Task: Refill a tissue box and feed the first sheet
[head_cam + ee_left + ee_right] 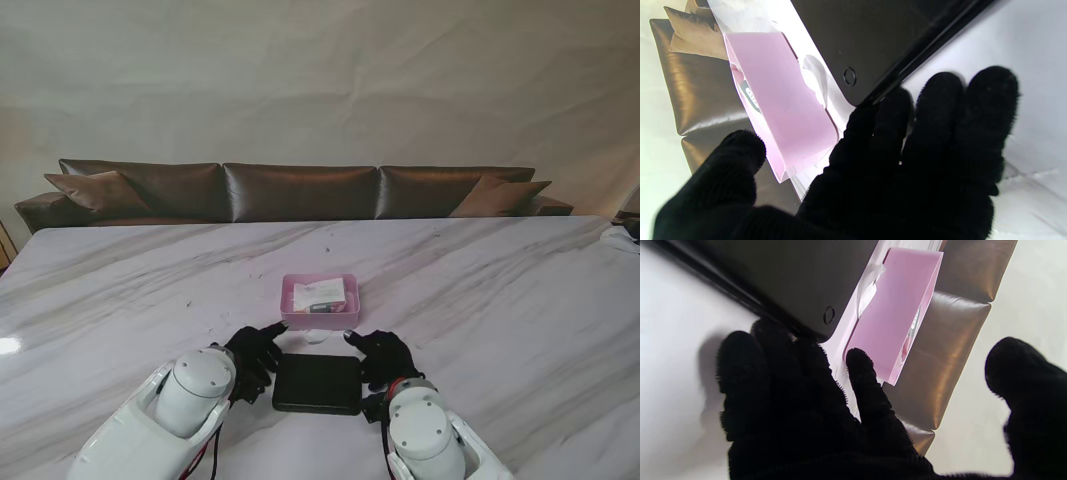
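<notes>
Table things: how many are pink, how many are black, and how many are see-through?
Pink: 1, the pink tray
Black: 1, the black box
See-through: 1, the clear wrapper between tray and box
Total: 3

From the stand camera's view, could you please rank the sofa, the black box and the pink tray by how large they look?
1. Sofa, by far the widest, although farthest away.
2. Black box.
3. Pink tray, slightly smaller than the box, though the box lies nearer the camera, so their true order is unsure.
</notes>
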